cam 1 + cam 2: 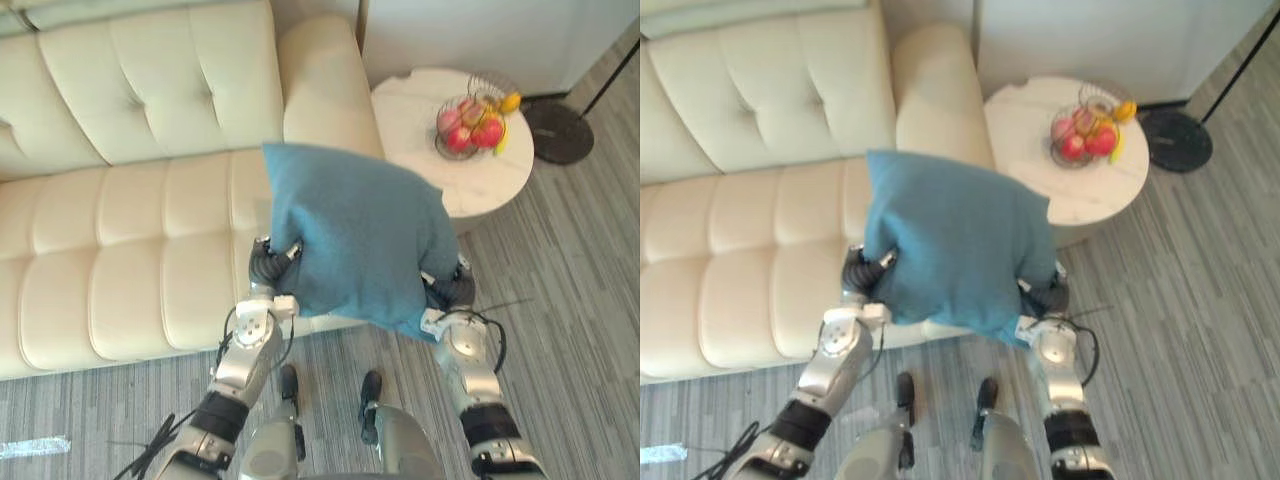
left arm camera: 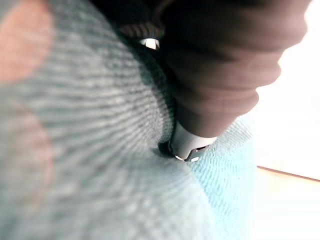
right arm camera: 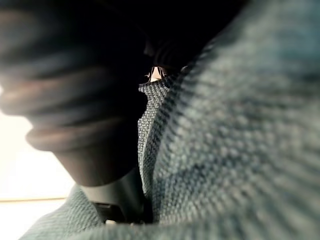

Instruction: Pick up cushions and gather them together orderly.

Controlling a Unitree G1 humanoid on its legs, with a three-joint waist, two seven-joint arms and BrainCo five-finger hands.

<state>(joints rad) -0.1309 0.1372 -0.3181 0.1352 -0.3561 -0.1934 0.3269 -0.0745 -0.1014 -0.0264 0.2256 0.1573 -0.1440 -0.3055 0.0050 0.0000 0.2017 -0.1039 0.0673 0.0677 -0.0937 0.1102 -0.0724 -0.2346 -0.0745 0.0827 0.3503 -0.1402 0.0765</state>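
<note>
The blue cushion (image 1: pixel 355 240) hangs between both arms at 12 o'clock, over the front edge of the sofa (image 1: pixel 120 250), tilted with its long line running 11 o'clock to 5 o'clock. The left robot hand (image 1: pixel 272 264) meets its 8 o'clock edge and the right robot hand (image 1: pixel 447 290) its 4 o'clock corner; the left is clamped on it, but whether the right is clamped or flat against it I cannot tell.
</note>
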